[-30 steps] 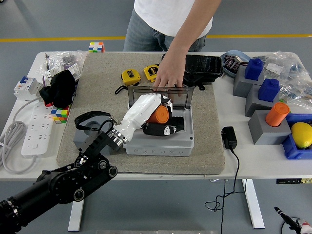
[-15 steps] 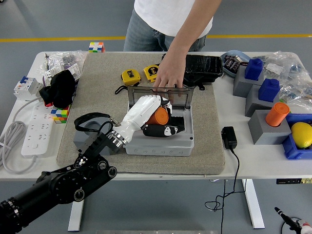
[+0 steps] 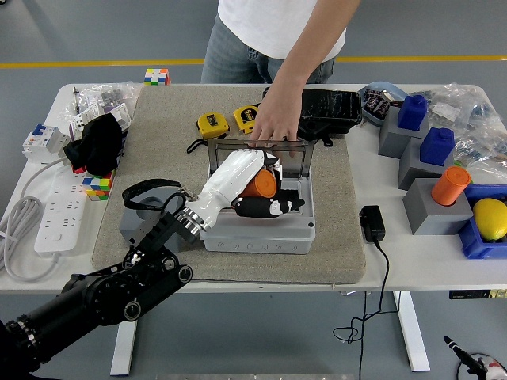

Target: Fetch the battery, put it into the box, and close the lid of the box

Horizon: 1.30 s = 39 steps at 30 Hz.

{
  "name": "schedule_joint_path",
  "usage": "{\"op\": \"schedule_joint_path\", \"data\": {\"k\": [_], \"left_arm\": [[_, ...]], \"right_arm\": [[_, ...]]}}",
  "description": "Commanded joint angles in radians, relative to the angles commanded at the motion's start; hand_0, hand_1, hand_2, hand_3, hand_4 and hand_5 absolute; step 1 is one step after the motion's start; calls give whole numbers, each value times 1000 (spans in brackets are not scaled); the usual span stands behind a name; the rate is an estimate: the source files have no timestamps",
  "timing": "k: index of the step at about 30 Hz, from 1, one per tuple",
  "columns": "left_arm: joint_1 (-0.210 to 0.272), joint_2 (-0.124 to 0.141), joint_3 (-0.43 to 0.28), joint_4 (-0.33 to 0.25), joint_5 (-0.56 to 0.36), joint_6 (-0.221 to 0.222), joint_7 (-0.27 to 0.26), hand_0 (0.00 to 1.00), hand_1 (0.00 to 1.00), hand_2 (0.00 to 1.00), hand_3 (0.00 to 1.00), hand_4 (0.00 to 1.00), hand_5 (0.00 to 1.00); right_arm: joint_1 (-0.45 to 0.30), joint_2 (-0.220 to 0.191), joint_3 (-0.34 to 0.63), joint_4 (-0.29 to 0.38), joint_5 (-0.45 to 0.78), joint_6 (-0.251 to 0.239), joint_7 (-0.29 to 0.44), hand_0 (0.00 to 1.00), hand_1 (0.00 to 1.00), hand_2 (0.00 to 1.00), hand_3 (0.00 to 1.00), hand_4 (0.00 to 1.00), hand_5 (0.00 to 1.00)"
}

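On the beige mat stands the grey box [image 3: 261, 236], its clear lid [image 3: 296, 158] held upright. A person's hand [image 3: 273, 127] rests on the lid's top edge from the far side. My left hand [image 3: 267, 196], white with black fingers, reaches in from the lower left and hangs over the box's open inside. It is shut on the orange cylindrical battery [image 3: 261, 184]. The black fingers curl beneath and to the right of the battery, low inside the box. The box floor under the hand is mostly hidden.
Two yellow tape measures [image 3: 212, 124] and a black pouch [image 3: 330, 111] lie behind the box. A black power adapter [image 3: 372, 223] sits right of the mat. Grey blocks with blue bottles and an orange cylinder [image 3: 450, 186] stand at the right. A power strip [image 3: 62, 207] lies left.
My left hand with the battery dipped a little into the box, then shifted slightly up and right. The person's hand stays on the lid.
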Motion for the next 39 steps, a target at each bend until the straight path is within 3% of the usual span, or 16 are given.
{"op": "schedule_joint_path", "data": {"k": [18, 19, 24, 25, 30, 31, 36, 37, 39], "left_arm": [[1, -6, -9, 22, -23, -11, -44, 68, 6, 58, 34, 880, 465], [2, -6, -8, 22, -23, -12, -45, 155, 123, 152, 122, 900, 475], [4, -8, -8, 23, -22, -17, -50, 155, 123, 152, 122, 900, 475], [5, -8, -8, 24, -22, -19, -51, 388, 454, 252, 230, 936, 509], [8, -8, -9, 26, -24, -23, -55, 388, 454, 252, 230, 936, 509], [8, -8, -9, 27, -23, -24, -54, 620, 546, 317, 298, 929, 504], [8, -10, -12, 31, -18, -22, -56, 620, 546, 317, 298, 929, 504], [8, -11, -13, 34, -18, -21, -58, 683, 572, 375, 374, 943, 510], [7, -13, -16, 39, -19, -21, -60, 683, 572, 375, 374, 943, 510]], "right_arm": [[-1, 0, -6, 0, 2, 1, -1, 943, 919, 840, 821, 998, 998], [-2, 0, -8, 0, 4, 2, -1, 943, 917, 840, 821, 998, 998], [-2, 1, -12, 0, 5, 2, -1, 943, 917, 840, 821, 998, 998], [-2, 1, -11, 0, 4, 2, -1, 944, 917, 840, 821, 998, 998], [-3, 0, -10, 0, 3, 2, -1, 944, 917, 840, 821, 998, 998], [-4, 0, -11, 0, 4, 3, -1, 944, 917, 840, 822, 998, 998], [-4, 0, -13, 0, 5, 2, 0, 944, 917, 840, 822, 998, 998], [-3, 0, -14, 0, 7, 2, 0, 943, 917, 840, 822, 998, 998], [-3, 1, -14, 0, 7, 2, 0, 943, 917, 840, 822, 998, 998]]}}
